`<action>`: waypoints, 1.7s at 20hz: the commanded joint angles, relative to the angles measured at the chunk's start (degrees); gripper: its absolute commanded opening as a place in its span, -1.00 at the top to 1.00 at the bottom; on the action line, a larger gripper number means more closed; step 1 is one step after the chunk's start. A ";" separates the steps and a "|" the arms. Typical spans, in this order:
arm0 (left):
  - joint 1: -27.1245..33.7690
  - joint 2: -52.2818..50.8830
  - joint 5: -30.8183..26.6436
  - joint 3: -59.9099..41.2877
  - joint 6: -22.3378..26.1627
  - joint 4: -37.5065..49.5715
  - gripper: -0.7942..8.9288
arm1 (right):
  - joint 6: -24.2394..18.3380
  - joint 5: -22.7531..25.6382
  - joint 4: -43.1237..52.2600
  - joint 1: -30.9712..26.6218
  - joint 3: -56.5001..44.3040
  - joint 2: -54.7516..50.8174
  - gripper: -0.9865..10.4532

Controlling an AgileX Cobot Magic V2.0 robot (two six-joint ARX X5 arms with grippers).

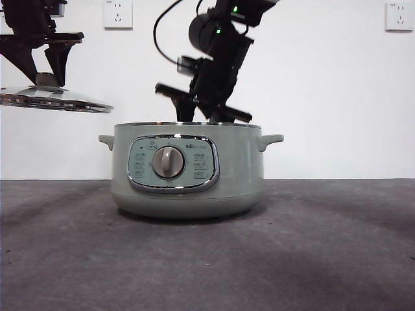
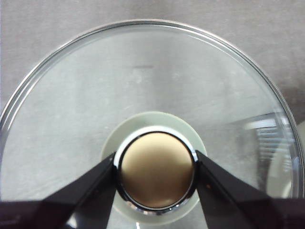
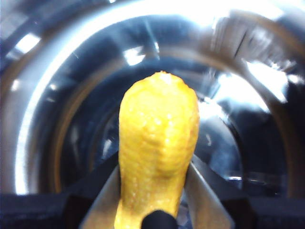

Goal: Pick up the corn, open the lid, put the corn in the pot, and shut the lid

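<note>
Right gripper (image 3: 157, 191): black jaws clamped on the corn (image 3: 157, 143), a stubby yellow cob with a fine pebbled kernel texture. Its long axis runs straight out from the jaws, rounded tip pointing away into the shiny, dark metal interior of the pot (image 3: 38, 119). In the front view this gripper (image 1: 214, 115) sits at the rim of the squat sage-green pot (image 1: 188, 172), open-topped, on a dark grey matte table (image 1: 311, 253). Left gripper (image 2: 156, 174): jaws closed on the knob of the lid (image 2: 143, 71), domed clear glass, chrome rim, held level off to the pot's side and above its rim.
</note>
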 commanded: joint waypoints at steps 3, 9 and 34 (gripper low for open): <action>-0.20 -1.07 0.94 1.09 0.74 1.55 0.86 | -0.26 0.35 -1.49 0.74 0.31 2.73 0.83; -0.20 -1.07 3.06 1.09 0.94 1.57 0.86 | 0.46 0.83 -2.58 0.74 0.31 2.75 0.35; -15.12 -1.07 6.03 1.09 0.46 -2.01 0.86 | -3.39 19.91 -23.30 6.38 2.40 -28.17 0.83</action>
